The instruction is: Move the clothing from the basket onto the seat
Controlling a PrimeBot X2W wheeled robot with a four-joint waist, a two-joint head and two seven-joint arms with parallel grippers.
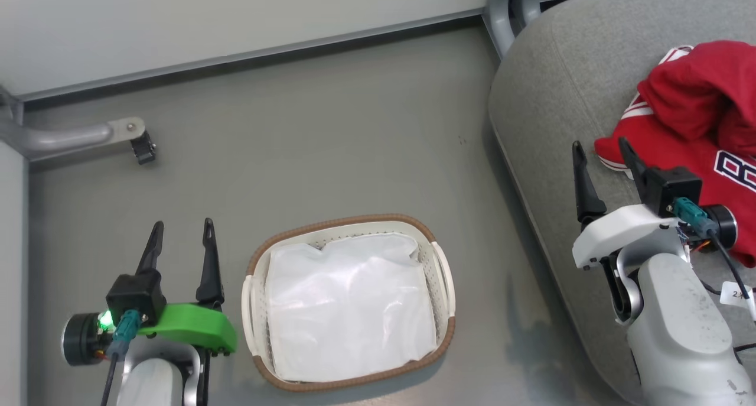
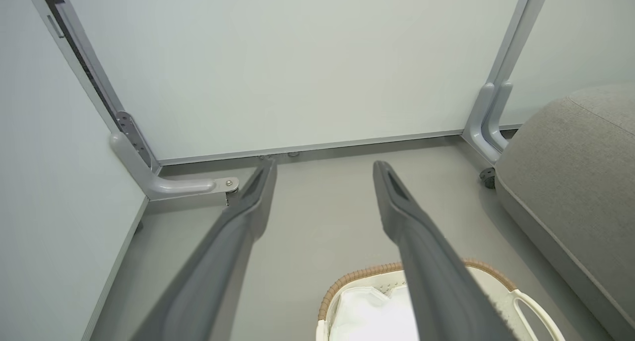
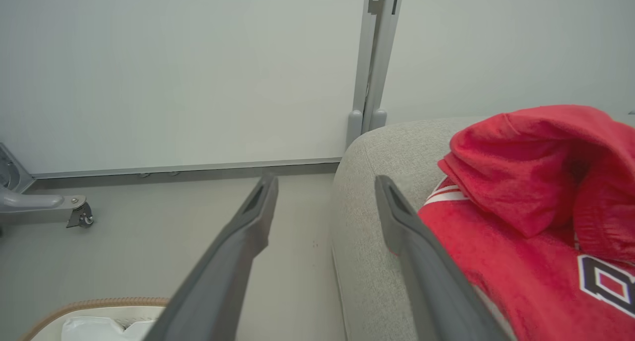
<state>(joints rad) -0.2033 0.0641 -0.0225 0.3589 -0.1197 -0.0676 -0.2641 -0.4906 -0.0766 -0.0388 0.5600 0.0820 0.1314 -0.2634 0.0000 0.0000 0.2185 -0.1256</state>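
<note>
The red clothing (image 1: 697,128) with white trim lies heaped on the grey seat (image 1: 561,81) at the right, its lettering partly showing. The clothing (image 3: 526,222) and the seat (image 3: 377,147) fill the right of the right wrist view. The white basket (image 1: 444,276) with its brown rim stands on the floor at the bottom centre, holding just a white liner (image 1: 348,305). My right gripper (image 1: 601,152) hangs open over the seat's front edge, just left of the clothing, empty. My left gripper (image 1: 183,231) is open and empty, left of the basket (image 2: 526,301).
Pale partition walls close the far side, with a grey upright post (image 1: 502,10) beside the seat. A grey foot with a castor (image 1: 142,147) juts from the left wall onto the grey floor (image 1: 331,134). A cable with a label (image 1: 737,294) trails from my right wrist.
</note>
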